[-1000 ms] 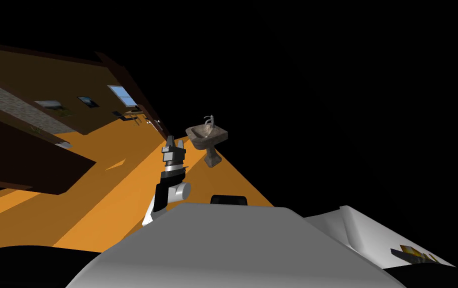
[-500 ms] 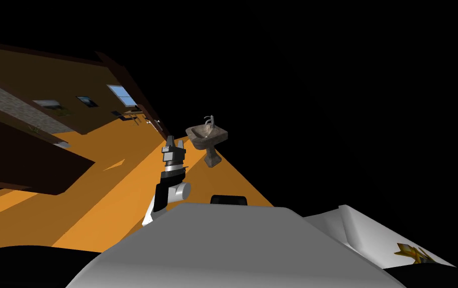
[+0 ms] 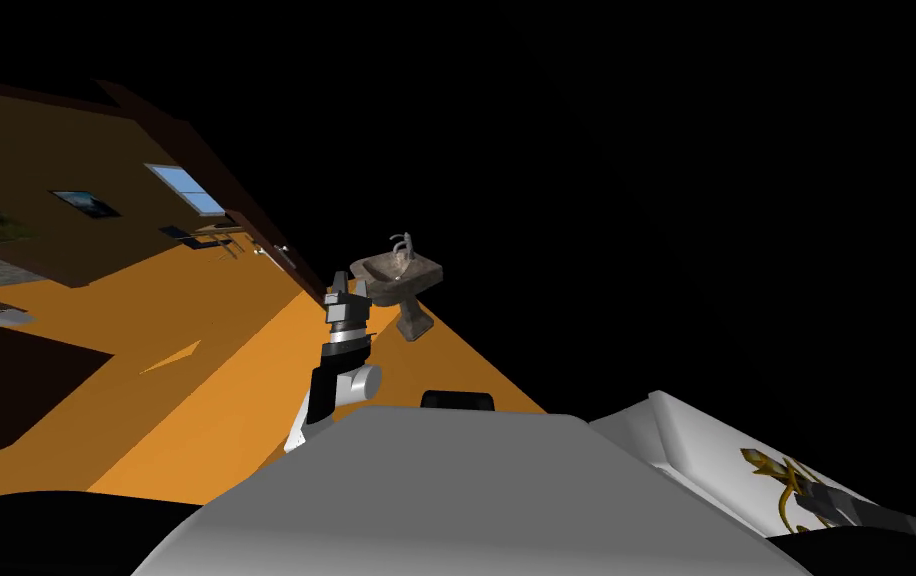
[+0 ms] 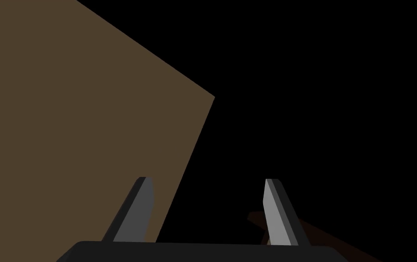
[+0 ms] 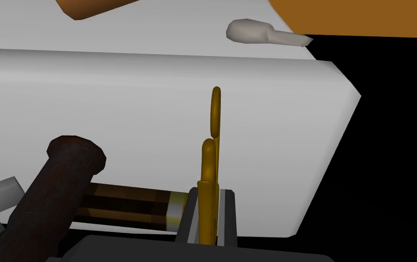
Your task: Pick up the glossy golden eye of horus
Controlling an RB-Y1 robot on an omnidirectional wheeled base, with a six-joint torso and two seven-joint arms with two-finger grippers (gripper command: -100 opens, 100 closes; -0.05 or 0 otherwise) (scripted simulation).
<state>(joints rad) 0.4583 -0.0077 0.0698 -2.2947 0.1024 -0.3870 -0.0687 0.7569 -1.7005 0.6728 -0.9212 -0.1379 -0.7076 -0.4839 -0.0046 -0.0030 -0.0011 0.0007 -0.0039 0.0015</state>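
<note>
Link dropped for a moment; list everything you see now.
eye of Horus: one, glossy gold, clamped between the right gripper's fingers.
white surface: one, white, behind the eye.
dark cylinder: one, dark brown, beside the right gripper.
striped cylinder: one, brown with gold band, beside it.
floor: one, orange, ahead and left.
pedestal sink: one, mottled brown, on the floor ahead.
window: one, blue, far left.
left gripper: one, fingers open, raised toward the sink.
right gripper: one, shut on the eye.

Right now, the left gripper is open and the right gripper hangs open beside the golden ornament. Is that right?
No. The right gripper is shut on the golden ornament, fingers pressing its sides, as the right wrist view shows. The left gripper is open.
</note>
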